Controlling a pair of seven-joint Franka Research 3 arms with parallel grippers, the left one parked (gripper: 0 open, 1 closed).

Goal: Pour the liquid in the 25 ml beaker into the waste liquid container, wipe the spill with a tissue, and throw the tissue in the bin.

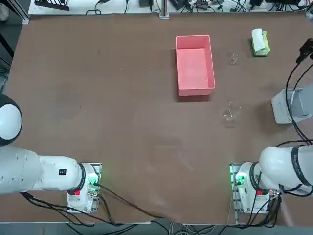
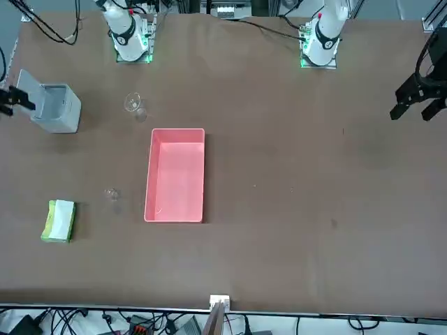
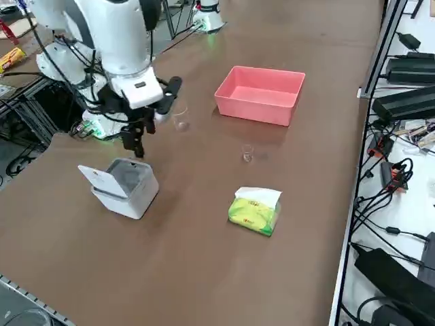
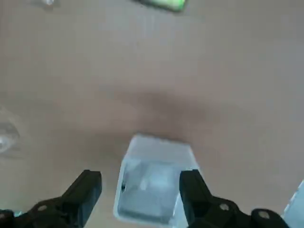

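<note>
My right gripper (image 4: 140,189) hangs open just above the bin (image 4: 153,179), with nothing between its fingers. The bin (image 3: 127,188) is a pale grey box with its lid flipped up, near the table's right edge; the gripper (image 3: 136,140) is over its rim. What lies inside the bin I cannot tell. The 25 ml beaker (image 1: 234,59) stands upright between the pink waste liquid container (image 1: 193,39) and a green tissue pack (image 1: 260,43). A white tissue sheet pokes out of the pack (image 3: 255,209). No loose tissue is in view.
A larger clear beaker (image 1: 230,112) stands upright between the pink tray (image 2: 150,174) and the bin (image 2: 56,108). Cables and power strips run along the table's far edge and its right side.
</note>
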